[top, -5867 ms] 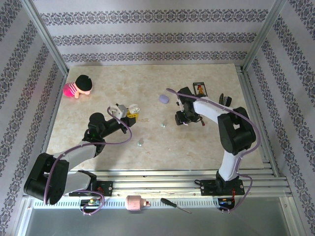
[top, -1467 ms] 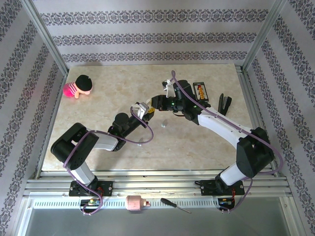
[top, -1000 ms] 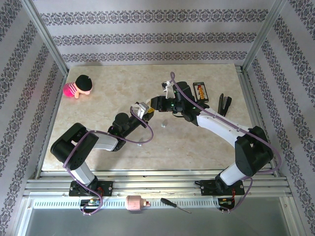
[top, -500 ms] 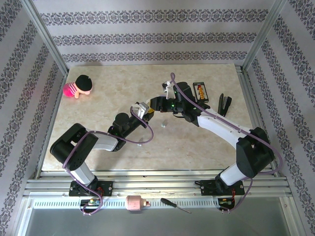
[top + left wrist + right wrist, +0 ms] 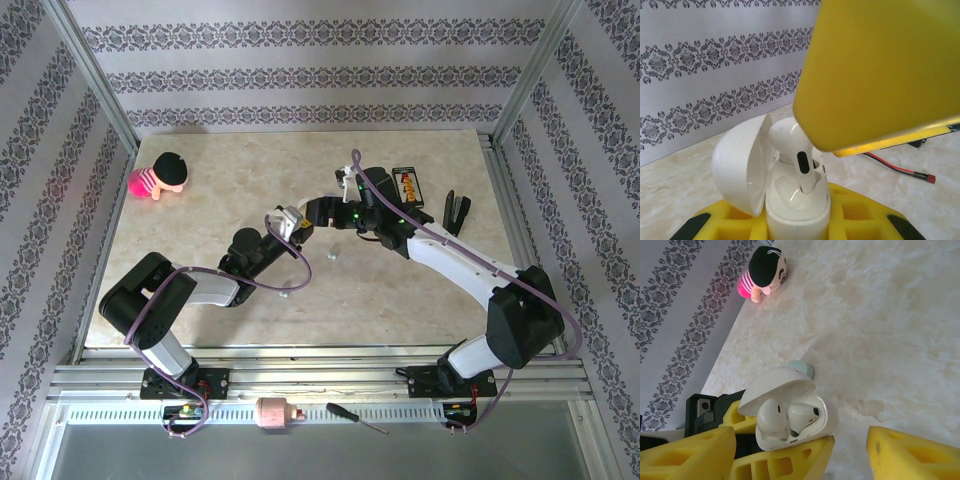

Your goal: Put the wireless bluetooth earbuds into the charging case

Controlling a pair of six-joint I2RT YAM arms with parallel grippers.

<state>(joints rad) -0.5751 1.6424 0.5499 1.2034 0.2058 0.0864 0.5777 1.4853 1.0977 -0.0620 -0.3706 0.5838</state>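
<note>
Left gripper [image 5: 288, 224] clamps the open white pebble-shaped plastic charging case [image 5: 820, 429]; right gripper [image 5: 312, 208] has jaws spread, empty, just beside it. Two glossy white plastic earbuds [image 5: 771, 418] sit in its wells. Probably light, rigid, slick; I'd pinch across the bulb.

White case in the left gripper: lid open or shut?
Open. The right wrist view shows the lid tilted back and two white earbuds inside the case.

The white pebble-shaped charging case [image 5: 817, 429], lid open, is clamped in the left claw [image 5: 797, 222]. Two white plastic earbuds [image 5: 771, 416] sit inside.
</note>
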